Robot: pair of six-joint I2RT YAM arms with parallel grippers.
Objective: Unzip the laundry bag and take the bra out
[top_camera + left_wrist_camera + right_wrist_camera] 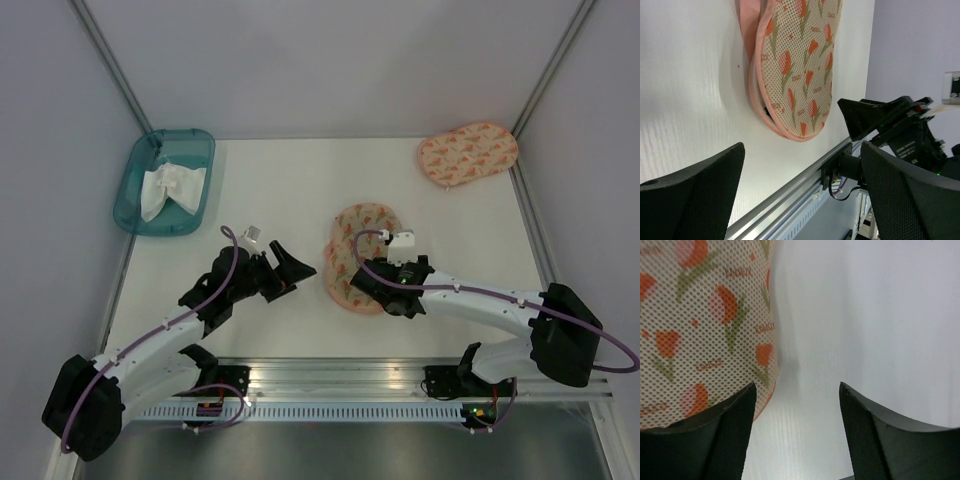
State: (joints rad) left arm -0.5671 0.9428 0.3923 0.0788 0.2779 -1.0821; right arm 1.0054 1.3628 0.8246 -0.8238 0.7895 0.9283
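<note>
The laundry bag (358,255), a peach mesh pouch with an orange-red flower print, lies flat at the table's middle. In the left wrist view the laundry bag (797,65) shows a slightly parted near edge with a dark gap. The bra is hidden. My left gripper (290,275) hovers just left of the bag, open and empty; its jaws (802,150) stand wide. My right gripper (368,287) is over the bag's near right edge, open, with bare table between its fingers (797,387). The bag's mesh (700,325) lies by its left finger.
A second peach printed pouch (467,153) lies at the back right corner. A teal tray (135,190) holding a white cloth (168,188) sits at the back left. Grey walls close in the sides and back. An aluminium rail (330,375) runs along the near edge.
</note>
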